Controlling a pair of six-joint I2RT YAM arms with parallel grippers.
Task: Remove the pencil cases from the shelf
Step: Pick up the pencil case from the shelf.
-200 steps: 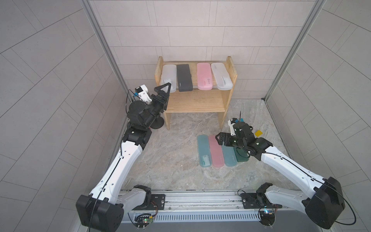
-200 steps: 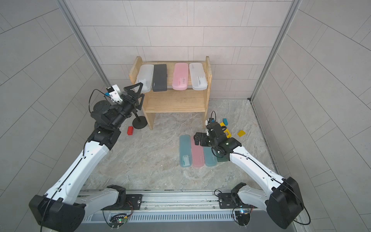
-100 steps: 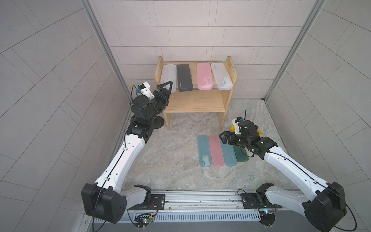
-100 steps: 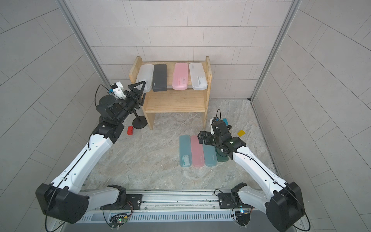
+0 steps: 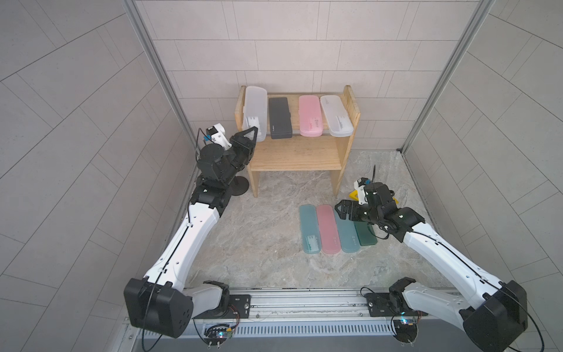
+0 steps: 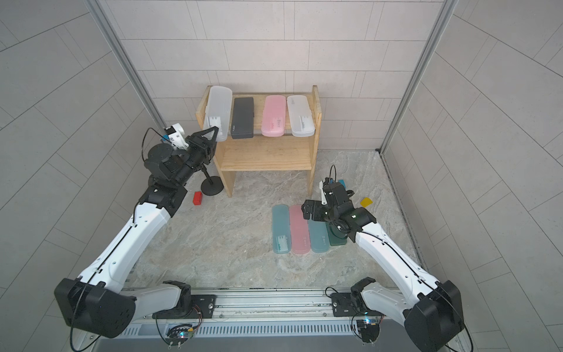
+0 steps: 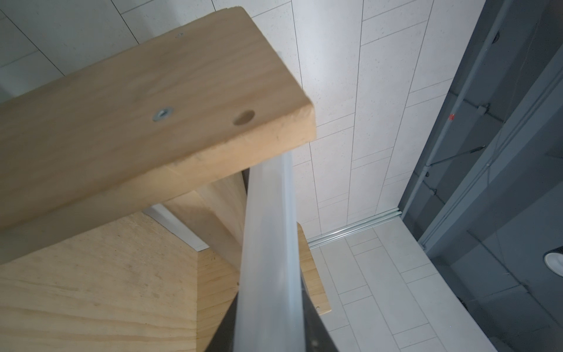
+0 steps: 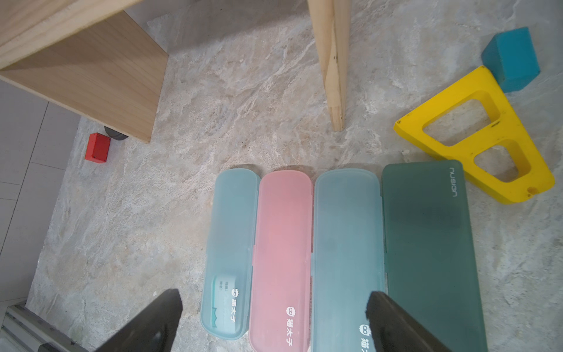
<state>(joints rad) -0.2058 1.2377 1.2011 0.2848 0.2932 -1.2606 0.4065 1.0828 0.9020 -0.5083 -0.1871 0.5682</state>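
Observation:
The pine shelf (image 5: pixel 295 152) stands against the back wall with several pencil cases on its top tier: frosted white (image 5: pixel 255 106), black (image 5: pixel 279 117), pink (image 5: pixel 310 115) and a second frosted white (image 5: pixel 336 117). My left gripper (image 5: pixel 254 134) is shut on the near end of the left frosted case (image 7: pixel 268 259), which sits tilted against the left side panel. On the floor lie a teal case (image 8: pixel 231 231), a pink one (image 8: pixel 283 243), another teal (image 8: pixel 347 237) and a dark green one (image 8: pixel 426 243). Open above their far ends hovers my right gripper (image 8: pixel 274 307), holding nothing.
A yellow triangular frame (image 8: pixel 475 134) and a small teal block (image 8: pixel 511 58) lie right of the floor cases. A red block (image 6: pixel 197 198) and a black round stand (image 6: pixel 212 189) sit left of the shelf's leg. The lower tier (image 6: pixel 268 155) is bare wood.
My left gripper reached in to the shelf's left end and closed on the frosted case, which now sits raised and tilted. The right arm drew back slightly, still open.

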